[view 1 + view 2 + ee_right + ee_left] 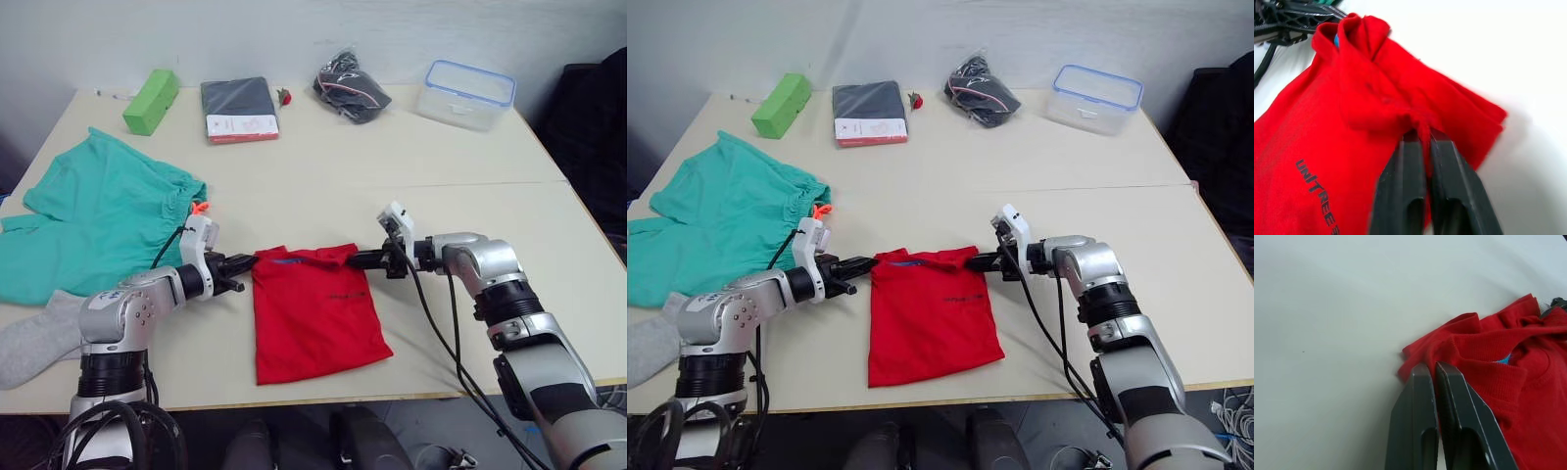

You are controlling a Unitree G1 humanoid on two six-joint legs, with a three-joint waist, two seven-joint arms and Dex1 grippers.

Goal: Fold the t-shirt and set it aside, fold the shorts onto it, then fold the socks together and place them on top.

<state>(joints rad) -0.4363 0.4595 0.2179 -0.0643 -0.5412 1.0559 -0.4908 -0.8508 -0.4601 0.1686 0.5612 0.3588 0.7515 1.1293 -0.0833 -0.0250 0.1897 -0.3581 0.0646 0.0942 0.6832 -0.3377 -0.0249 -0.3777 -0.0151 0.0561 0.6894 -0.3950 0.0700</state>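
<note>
The red t-shirt (pixel 313 315) lies folded narrow on the table near the front edge, collar end away from me. My left gripper (pixel 247 264) is shut on its top left corner, and the left wrist view has that red cloth (pixel 1488 357) at the fingertips (pixel 1422 374). My right gripper (pixel 359 258) is shut on the top right corner, with cloth (pixel 1400 98) pinched between its fingers (pixel 1410 147). The teal shorts (pixel 98 220) lie spread at the left, orange drawstring (pixel 199 208) showing. A grey sock (pixel 34 338) rests at the front left edge.
Along the back of the table stand a green block (pixel 151 101), a dark packaged garment (pixel 239 108), a black bag (pixel 351 86) and a clear lidded container (pixel 469 93). Bare tabletop (pixel 441 157) stretches to the right and behind the shirt.
</note>
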